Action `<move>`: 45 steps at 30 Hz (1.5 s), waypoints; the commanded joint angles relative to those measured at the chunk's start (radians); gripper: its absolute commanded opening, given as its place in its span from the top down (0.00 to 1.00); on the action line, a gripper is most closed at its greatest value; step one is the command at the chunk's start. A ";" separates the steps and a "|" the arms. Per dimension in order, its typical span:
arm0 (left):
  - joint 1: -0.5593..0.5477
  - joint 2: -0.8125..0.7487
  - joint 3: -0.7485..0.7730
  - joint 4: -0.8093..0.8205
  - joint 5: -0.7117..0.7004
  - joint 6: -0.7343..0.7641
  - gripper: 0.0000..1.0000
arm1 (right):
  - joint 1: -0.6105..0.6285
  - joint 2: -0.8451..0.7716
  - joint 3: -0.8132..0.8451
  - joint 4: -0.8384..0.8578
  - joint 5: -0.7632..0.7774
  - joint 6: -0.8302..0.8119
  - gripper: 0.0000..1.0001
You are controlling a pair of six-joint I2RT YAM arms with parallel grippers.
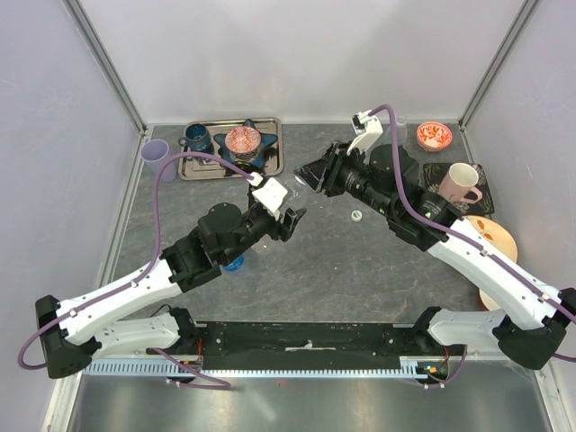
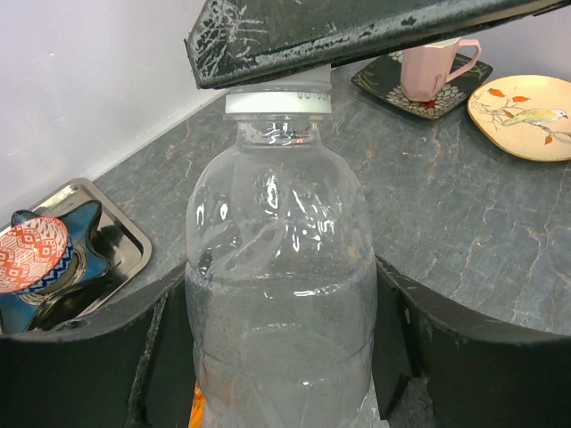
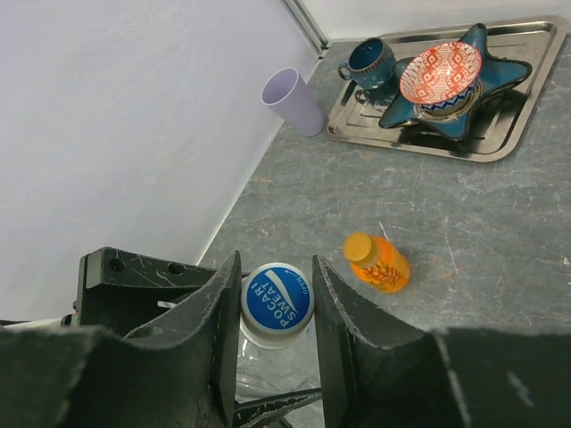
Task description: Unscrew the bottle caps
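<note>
Left gripper point(image 2: 281, 352) clamps the probably soft, slippery bottle point(image 2: 281, 223); right gripper point(image 3: 275, 267) pinches the small, stiff white-and-blue cap point(image 3: 277, 300) at its rim.

Overhead view of a grey, stone-patterned counter point(image 1: 360, 270) walled by pale panels. Two white-and-black robot arms reach from the near edge toward the middle, where the left hand point(image 1: 292, 216) and the right hand point(image 1: 309, 175) sit close together. A small white cap point(image 1: 356, 214) lies on the counter just right of them. At the back left, a metal tray point(image 1: 274, 166) carries a blue mug point(image 1: 195, 138) and a red patterned bowl point(image 1: 242, 140) in a blue star-shaped dish point(image 1: 261, 156); a lilac cup point(image 1: 155, 155) stands beside it. Along the right: a red bowl point(image 1: 434, 136), a pink mug point(image 1: 461, 183) on a dark square plate point(image 1: 483, 174), and a yellow plate point(image 1: 497, 234).
</note>
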 commanded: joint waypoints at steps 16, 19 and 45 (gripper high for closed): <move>0.035 -0.048 0.060 -0.034 0.765 -0.098 0.68 | 0.003 -0.109 0.026 -0.026 -0.367 -0.366 1.00; 0.123 -0.010 0.095 -0.005 1.084 -0.239 0.68 | 0.002 -0.132 0.026 -0.037 -0.459 -0.416 1.00; 0.302 0.202 0.061 0.611 1.676 -0.805 0.67 | 0.003 -0.221 -0.017 -0.077 -0.997 -0.619 1.00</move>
